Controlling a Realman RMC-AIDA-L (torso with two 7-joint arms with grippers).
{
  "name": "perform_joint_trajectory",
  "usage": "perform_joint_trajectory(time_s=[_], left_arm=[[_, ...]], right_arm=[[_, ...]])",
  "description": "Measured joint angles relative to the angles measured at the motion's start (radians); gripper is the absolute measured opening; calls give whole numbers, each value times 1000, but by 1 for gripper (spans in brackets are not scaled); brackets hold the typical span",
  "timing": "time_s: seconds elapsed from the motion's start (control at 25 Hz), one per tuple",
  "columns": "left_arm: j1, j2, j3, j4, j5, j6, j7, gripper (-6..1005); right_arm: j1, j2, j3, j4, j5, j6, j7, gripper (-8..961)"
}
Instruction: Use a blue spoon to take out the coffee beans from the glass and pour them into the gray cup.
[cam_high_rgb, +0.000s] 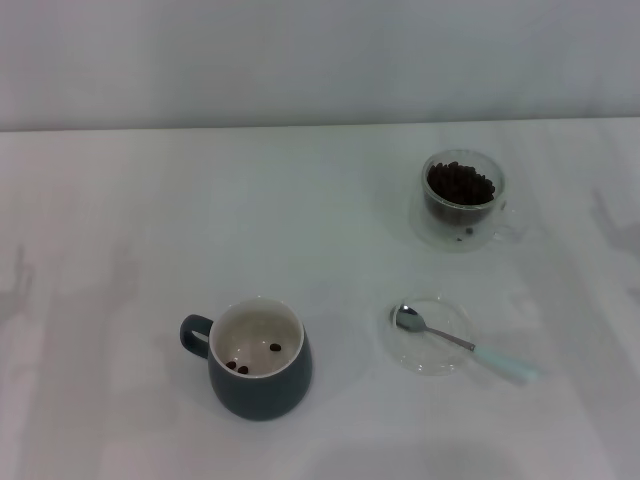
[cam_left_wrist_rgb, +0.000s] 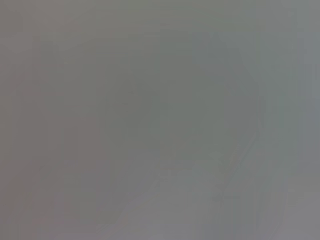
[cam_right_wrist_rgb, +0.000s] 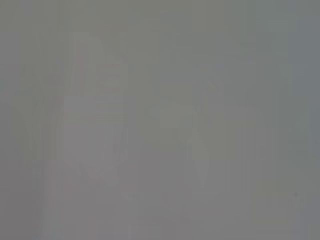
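Blue spoon (cam_high_rgb: 462, 345) lower right, bowl on clear saucer (cam_high_rgb: 431, 336), handle pointing lower right | glass (cam_high_rgb: 462, 199) of coffee beans (cam_high_rgb: 460, 183) upper right | gray cup (cam_high_rgb: 258, 358) lower left | neither gripper visible, grip unknown; right arm likely nearer.

No part of the robot's body appeared in the head view: no arm, gripper, cable or marking. Both wrist views were a featureless grey blur, from which nothing of the robot could be made out.
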Motion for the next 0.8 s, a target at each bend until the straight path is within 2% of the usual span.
perform_joint_trajectory(time_s=[0.8], left_arm=[[25, -1, 0, 10, 0, -1, 0, 775]], right_arm=[[9, 0, -5, 27, -3, -4, 0, 860]])
